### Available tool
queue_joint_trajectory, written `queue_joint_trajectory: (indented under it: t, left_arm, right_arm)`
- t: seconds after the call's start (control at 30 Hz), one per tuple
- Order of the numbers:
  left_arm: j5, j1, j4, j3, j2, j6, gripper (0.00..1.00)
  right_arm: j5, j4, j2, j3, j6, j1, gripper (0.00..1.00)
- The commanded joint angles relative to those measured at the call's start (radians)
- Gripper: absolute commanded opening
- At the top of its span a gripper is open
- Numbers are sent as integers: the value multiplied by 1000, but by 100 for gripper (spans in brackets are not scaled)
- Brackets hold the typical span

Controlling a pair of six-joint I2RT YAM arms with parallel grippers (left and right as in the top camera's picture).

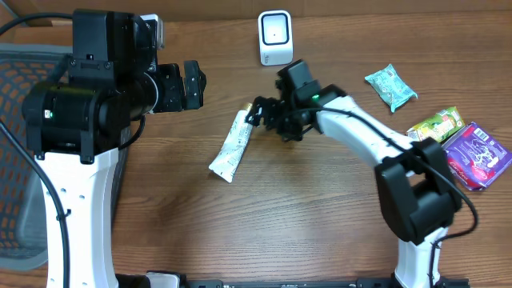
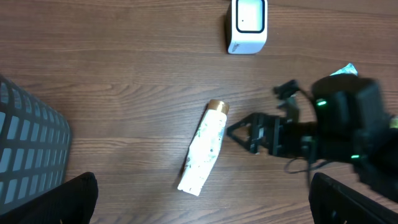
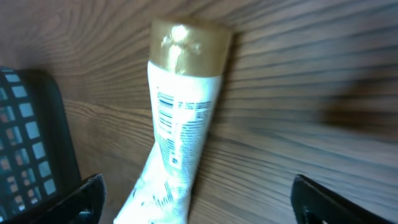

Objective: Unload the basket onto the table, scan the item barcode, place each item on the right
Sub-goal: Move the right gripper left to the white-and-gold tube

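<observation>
The right wrist view is soft with blur, and it cuts off the tube's (image 3: pixel 177 124) crimped tail at the bottom edge. You see only the tips of the right gripper's (image 3: pixel 199 208) fingers (image 3: pixel 84 199), at the two lower corners. They are spread wide, with nothing held between them. In the overhead view its tips sit just beside the tube's gold cap (image 1: pixel 242 118), but you cannot tell whether they touch. The left gripper (image 1: pixel 192 86) hangs well above the table with its fingers parted too, holding nothing, and its arm hides part of the grey mesh bin (image 1: pixel 20 120) at the left edge.

The tube lies flat on the wooden table (image 1: pixel 304 208), cap toward the white scanner (image 1: pixel 274 36) and tail toward the near left. The two are well apart, with bare wood between them. There is open wood on the near side of the tube as well. Off to the right a green packet (image 1: pixel 391 86), a yellow-green packet (image 1: pixel 436 124) and a purple packet (image 1: pixel 476 154) lie near the table edge — the purple one beside the right arm's base.

Below the cap the tube carries a printed panel of fine lines and small text, facing up, too blurred to read. The packets' lettering is too small to make out.
</observation>
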Motion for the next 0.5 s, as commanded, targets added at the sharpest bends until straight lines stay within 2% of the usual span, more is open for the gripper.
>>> queue_joint_trajectory:
  t: [0.0, 0.2, 0.37, 0.47]
  left_arm:
    - [-3, -1, 1, 9, 7, 19, 100]
    - [-3, -1, 1, 9, 7, 19, 100]
    - [-3, -1, 1, 9, 7, 19, 100]
    - [-3, -1, 1, 9, 7, 19, 100]
  right_arm:
    - [2, 37, 43, -4, 47, 48, 85]
    - [66, 68, 85, -4, 55, 131, 70]
    - [126, 60, 92, -4, 47, 162, 37]
    - [130, 46, 92, -4, 32, 161, 25]
